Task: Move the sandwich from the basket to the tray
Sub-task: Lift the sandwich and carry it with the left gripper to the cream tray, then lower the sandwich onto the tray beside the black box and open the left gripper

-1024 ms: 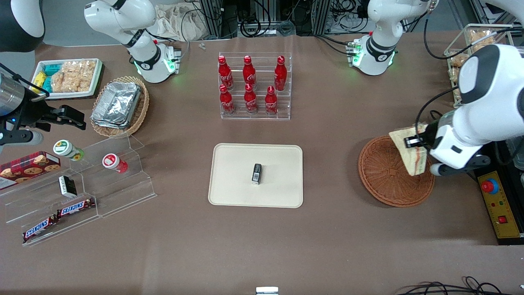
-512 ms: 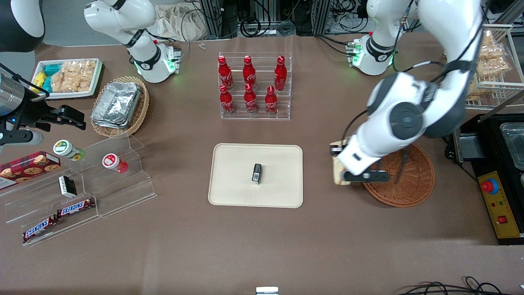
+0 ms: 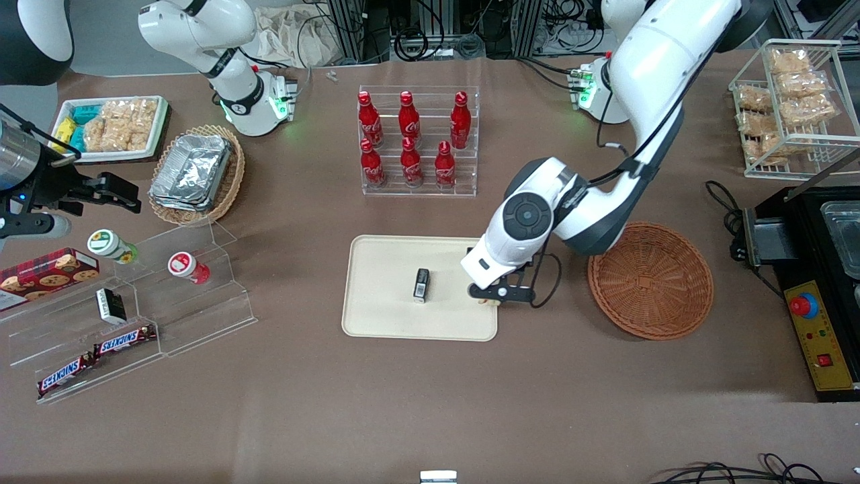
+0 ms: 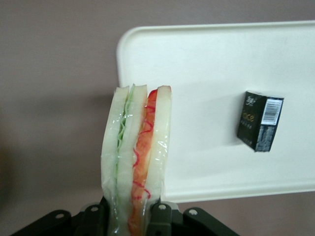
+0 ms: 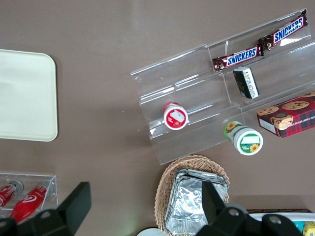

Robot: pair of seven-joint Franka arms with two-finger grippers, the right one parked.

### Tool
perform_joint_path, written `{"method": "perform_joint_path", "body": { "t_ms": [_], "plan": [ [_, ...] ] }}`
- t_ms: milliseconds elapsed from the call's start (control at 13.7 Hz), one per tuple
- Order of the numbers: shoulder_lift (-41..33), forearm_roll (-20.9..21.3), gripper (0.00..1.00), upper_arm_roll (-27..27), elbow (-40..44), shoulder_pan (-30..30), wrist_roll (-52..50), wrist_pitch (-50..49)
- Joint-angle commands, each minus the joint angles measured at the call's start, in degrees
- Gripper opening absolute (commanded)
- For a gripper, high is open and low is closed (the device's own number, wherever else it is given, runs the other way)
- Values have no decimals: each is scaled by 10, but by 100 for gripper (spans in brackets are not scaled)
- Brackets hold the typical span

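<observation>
The sandwich [image 4: 138,152], a white-bread wedge with green and red filling, stands on edge between the fingers of my left gripper [image 4: 132,216], which is shut on it. It hangs above the edge of the cream tray [image 4: 206,64], partly over the brown table. From the front, the gripper [image 3: 494,292] is over the tray's [image 3: 383,316] edge closest to the reddish-brown basket [image 3: 650,281], and the wrist hides nearly all of the sandwich. Nothing lies in the basket. A small black box [image 3: 421,284] lies near the tray's middle.
A clear rack of red bottles [image 3: 416,141] stands farther from the front camera than the tray. Toward the parked arm's end are a clear stepped stand [image 3: 134,302] with snacks and a tan basket of foil containers [image 3: 195,173]. A wire rack [image 3: 786,101] is toward the working arm's end.
My left arm has carried the sandwich out of the basket and sideways to the tray's edge. The basket now holds nothing.
</observation>
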Motion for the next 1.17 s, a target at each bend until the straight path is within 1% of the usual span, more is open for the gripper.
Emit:
{"method": "perform_joint_path", "body": {
  "t_ms": [0, 220, 293, 366, 439, 512, 659, 878, 1024, 1098],
  "plan": [
    [51, 15, 32, 5, 27, -21, -17, 28],
    [76, 15, 33, 5, 29, -21, -18, 41],
    [77, 15, 38, 6, 29, -21, -18, 41],
    [77, 14, 50, 9, 29, -21, -18, 41],
    [76, 12, 89, 9, 29, -21, -20, 41],
    [75, 13, 100, 9, 28, -20, -32, 40],
    [64, 15, 100, 9, 28, -14, -54, 30],
    [-6, 10, 100, 8, 27, 19, -38, -93],
    [-65, -2, 100, 6, 24, 50, 31, -175],
    [-94, -16, 100, 6, 23, 71, 68, -206]
  ]
}}
